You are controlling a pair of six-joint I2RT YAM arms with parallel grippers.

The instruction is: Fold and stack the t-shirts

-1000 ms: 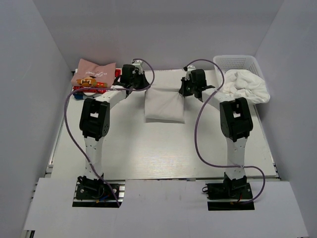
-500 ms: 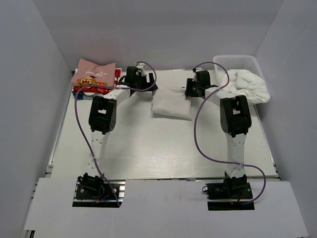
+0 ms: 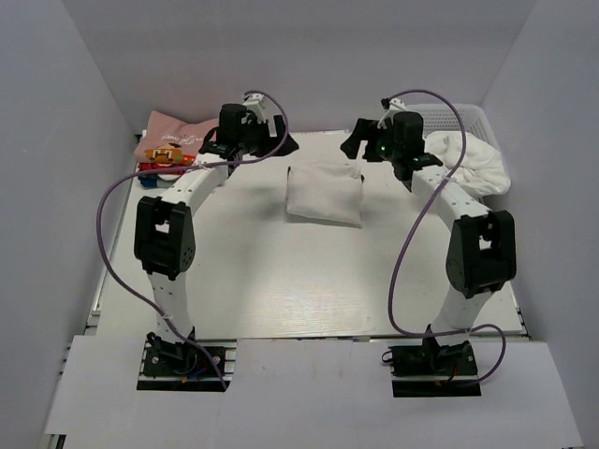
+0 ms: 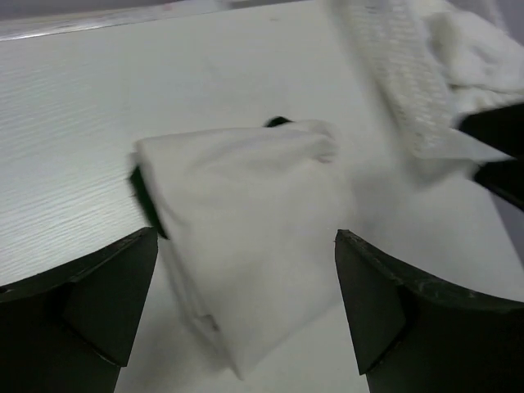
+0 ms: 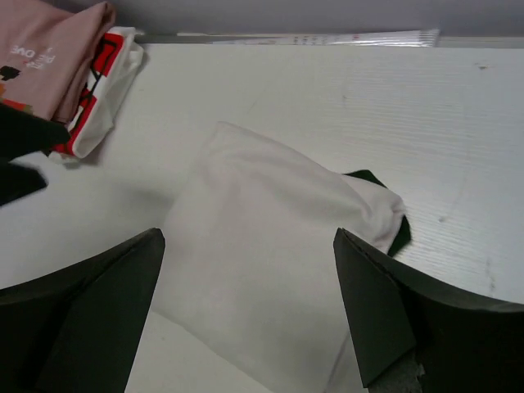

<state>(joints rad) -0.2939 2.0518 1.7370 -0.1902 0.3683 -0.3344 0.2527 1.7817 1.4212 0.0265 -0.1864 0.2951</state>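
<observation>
Table: white slatted table carries everything.
Arms: left arm & right arm are now drawn up & back twd the far edge. 0.5 s ago both sat low at the shirt's far corners.
Basket: white plastic mesh basket at far right, crumpled white cloth spilling out. Prob. more to fold.
Shirt: off-white folded t-shirt w/ dark green trim lies mid-table, far side. It's a short compact rectangle now vs a longer panel 1 s ago. Nothing is touching it.
Stack: pile of pink, red & white folded shirts at far left, well apart from it.
Jaws L: left gripper hovers over the shirt, jaws wide apart, holding nothing.
Jaws R: right gripper same, apart & holding nothing.
Trim: dark green sleeve tip pokes out at the fold's edge.
Meaning: the fold looks done; carrying it to the pile is likely next.
</observation>
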